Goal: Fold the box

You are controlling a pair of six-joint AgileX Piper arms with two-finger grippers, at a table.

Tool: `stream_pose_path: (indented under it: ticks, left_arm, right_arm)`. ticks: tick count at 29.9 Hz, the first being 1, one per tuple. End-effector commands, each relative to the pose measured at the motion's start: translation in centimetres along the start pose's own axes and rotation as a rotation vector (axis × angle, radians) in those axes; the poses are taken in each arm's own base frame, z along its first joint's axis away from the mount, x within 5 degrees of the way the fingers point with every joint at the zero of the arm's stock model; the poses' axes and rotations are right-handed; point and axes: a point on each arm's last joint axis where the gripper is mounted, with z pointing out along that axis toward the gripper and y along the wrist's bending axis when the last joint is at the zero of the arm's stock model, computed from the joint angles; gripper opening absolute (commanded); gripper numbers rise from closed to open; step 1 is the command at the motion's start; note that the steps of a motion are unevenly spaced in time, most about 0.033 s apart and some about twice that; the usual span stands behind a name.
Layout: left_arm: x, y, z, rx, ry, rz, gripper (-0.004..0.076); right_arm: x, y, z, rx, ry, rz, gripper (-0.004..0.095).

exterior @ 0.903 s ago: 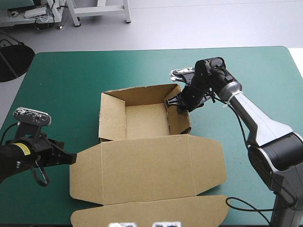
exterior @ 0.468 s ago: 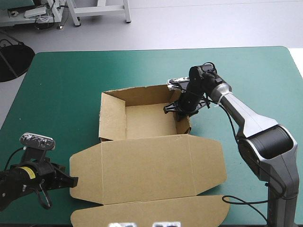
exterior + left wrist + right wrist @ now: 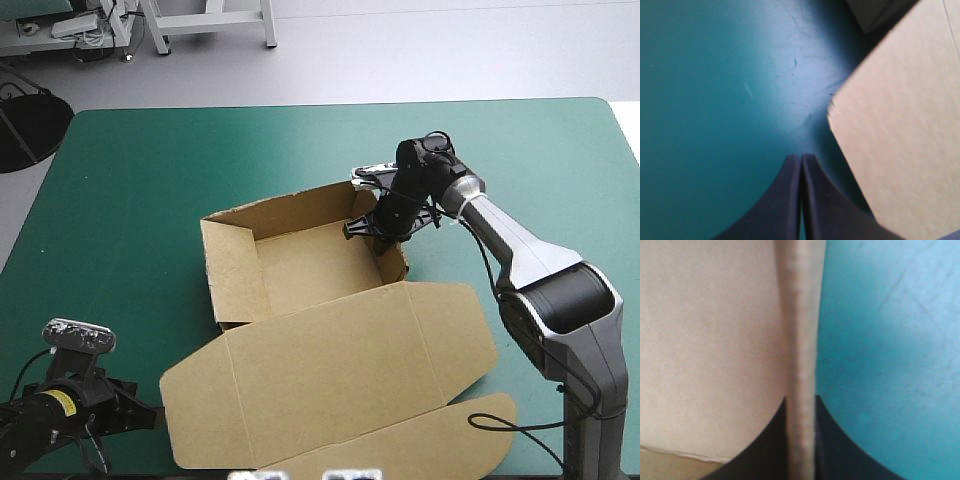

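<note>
Lower left of the high view: the left gripper (image 3: 152, 417) hung above the bare table beside the cover (image 3: 120, 180), black fingers pressed together into one point, gripping nothing. Its wrist view showed that point near the rounded corner of the lid (image 3: 340, 370), not touching it.

Mid-frame, the box (image 3: 300, 265) stood as an open tray, skewed against the table's edges. Three walls were up and the lid lay flat, running off toward the lower right.

Just right of centre, the right gripper (image 3: 378, 226) was pinching the right wall (image 3: 392, 262) near its middle. In its wrist view the board's edge ran straight up between the two fingers, with brown inside face on one side and teal-green on the other. That was a square, centred bite.

The step looked like dragging the whole box straight by that right wall. To do it well, the pinch had to stay square on the board and the pull had to carry the whole box. A sideways pull would likely swing the whole light tray rather than bend the fold. The idle left gripper was well placed to steady the lid. A slow, short stroke seemed wise, since a hard squeeze could buckle the wall.
</note>
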Motion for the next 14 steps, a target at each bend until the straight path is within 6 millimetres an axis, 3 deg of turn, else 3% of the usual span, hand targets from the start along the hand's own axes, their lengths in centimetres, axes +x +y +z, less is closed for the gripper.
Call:
stream_pose_path:
  ticks: [1,4,7,14]
  left_arm:
    - [-0.7,-0.2,-0.4,0.014,-0.056,-0.012,-0.0009]
    - [-0.7,-0.2,-0.4,0.014,-0.052,-0.012,-0.0009]
    - [-0.6,-0.2,-0.4,0.014,-0.046,-0.012,-0.0009]
    - [-0.5,-0.2,-0.4,0.014,-0.032,-0.012,-0.0009]
  right_arm:
    - [-0.2,-1.0,-5.0,0.081,-0.122,-0.023,-0.0018]
    - [0.0,-3.6,-7.7,0.160,-0.188,0.022,-0.0018]
    - [0.7,-7.5,-10.5,0.197,-0.242,0.114,-0.0017]
    - [5.1,-18.1,-16.9,0.288,-0.362,0.408,-0.0018]
